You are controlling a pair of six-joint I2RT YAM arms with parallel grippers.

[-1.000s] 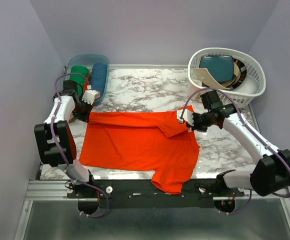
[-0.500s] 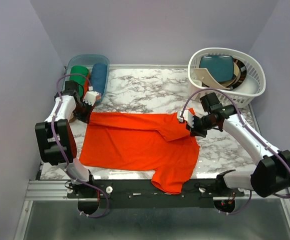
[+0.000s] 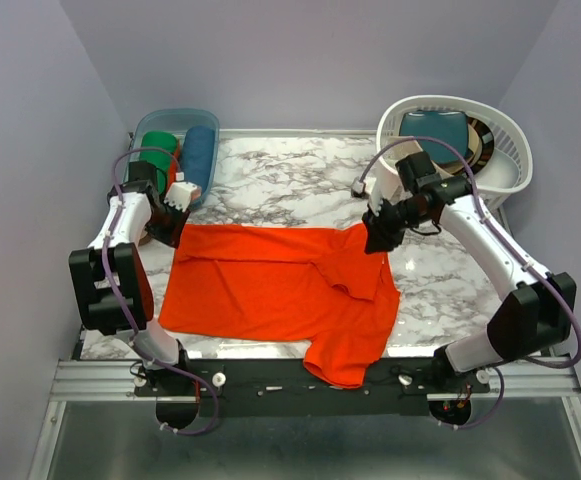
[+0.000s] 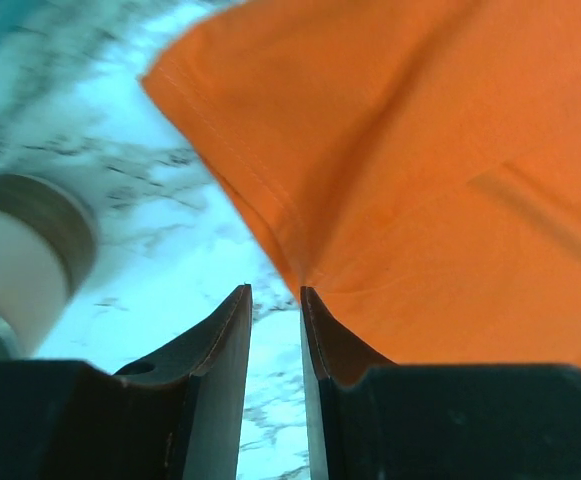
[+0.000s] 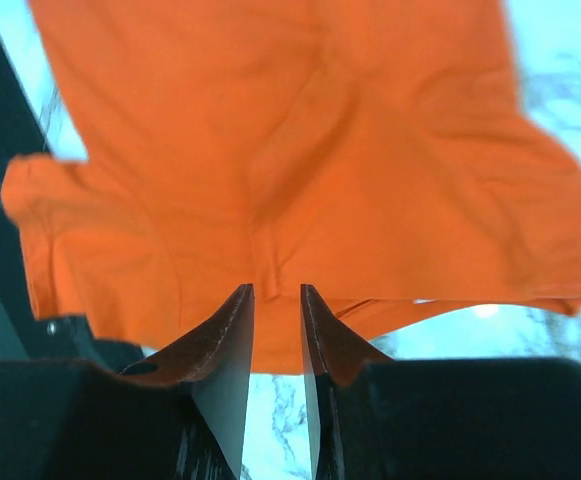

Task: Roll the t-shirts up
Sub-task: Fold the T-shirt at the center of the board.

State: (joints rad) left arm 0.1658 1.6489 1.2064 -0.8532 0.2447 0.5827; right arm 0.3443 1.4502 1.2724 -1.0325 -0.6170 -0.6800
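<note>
A bright orange-red t-shirt (image 3: 270, 285) lies spread on the marble table, its lower sleeve hanging over the front edge. My left gripper (image 3: 180, 218) is at the shirt's far left corner, with its jaws part open beside the cloth edge (image 4: 300, 270). My right gripper (image 3: 372, 238) is opening above the shirt's far right edge, which lies on the table. In the right wrist view the cloth (image 5: 270, 130) puckers at the tips (image 5: 275, 288). Green (image 3: 157, 148) and blue (image 3: 200, 155) rolled shirts lie in a bin.
A teal bin (image 3: 170, 116) stands at the back left. A white laundry basket (image 3: 515, 150) with a teal cloth (image 3: 435, 128) stands at the back right. A round white and grey object (image 4: 20, 260) sits left of the left gripper. A black rail (image 3: 290, 378) runs along the front edge.
My right gripper has moved back and up away from the shirt, leaving the cloth on the table. The left gripper has stayed put.
</note>
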